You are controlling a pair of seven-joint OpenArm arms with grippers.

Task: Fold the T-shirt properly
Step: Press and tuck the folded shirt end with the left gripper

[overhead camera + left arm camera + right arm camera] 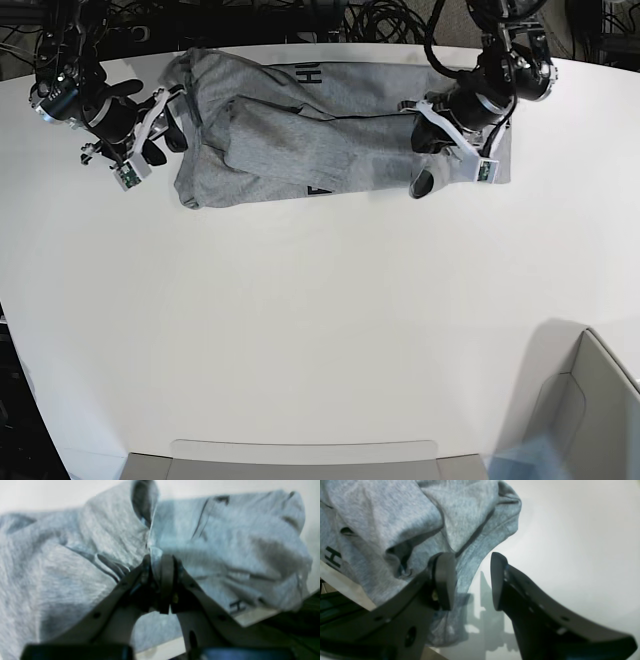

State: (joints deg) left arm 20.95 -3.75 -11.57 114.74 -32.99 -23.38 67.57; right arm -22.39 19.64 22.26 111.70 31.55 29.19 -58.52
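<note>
The heather-grey T-shirt (300, 140) lies rumpled in a long bunch at the far side of the white table (300, 330), with black lettering (310, 72) showing near its far edge. My left gripper (161, 560) is shut on a pinched fold of the T-shirt (225, 542) at its right end, as the base view (422, 160) also shows. My right gripper (472, 580) is open at the shirt's left end (170, 120). One of its fingers (443, 580) is above the edge of the T-shirt (382, 517); the other stands over bare table.
A grey bin (590, 410) stands at the near right corner and a flat grey tray (300, 460) at the near edge. Cables (380, 20) run behind the far edge, where the shirt lies close to the table's rim (250, 620).
</note>
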